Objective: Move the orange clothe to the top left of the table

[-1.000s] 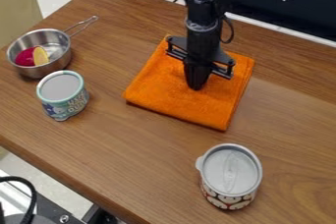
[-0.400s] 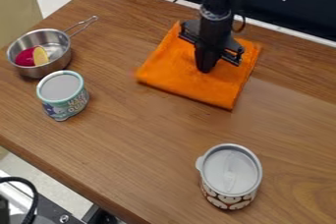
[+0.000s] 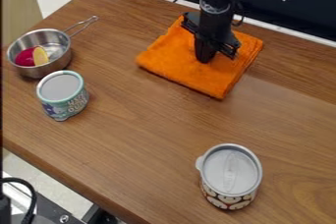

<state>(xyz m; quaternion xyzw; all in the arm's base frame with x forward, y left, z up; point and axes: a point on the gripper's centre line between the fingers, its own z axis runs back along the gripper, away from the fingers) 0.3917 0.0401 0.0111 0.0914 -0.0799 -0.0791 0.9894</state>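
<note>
Because the orange cloth [image 3: 176,63] lies directly beneath the end effector [image 3: 205,59], the next move should go leftward. Its tips look pressed together; any pinch of fabric cannot be told.

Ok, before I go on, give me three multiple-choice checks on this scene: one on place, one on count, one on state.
1. Where is the gripper?
A. Over the saucepan
B. Over the orange cloth
C. Over the lidded can at the near edge

2. How many things lie in the saucepan?
A. None
B. Two
C. Five

3. How does the orange cloth lie?
A. Rolled into a tube
B. Draped over the teal-rimmed can
C. Flat, folded in layers

Key:
1 B: the gripper comes down on the cloth's upper part.
2 B: a dark pink piece and a yellow one sit side by side.
3 C: stacked layers show along its right edge.
</note>
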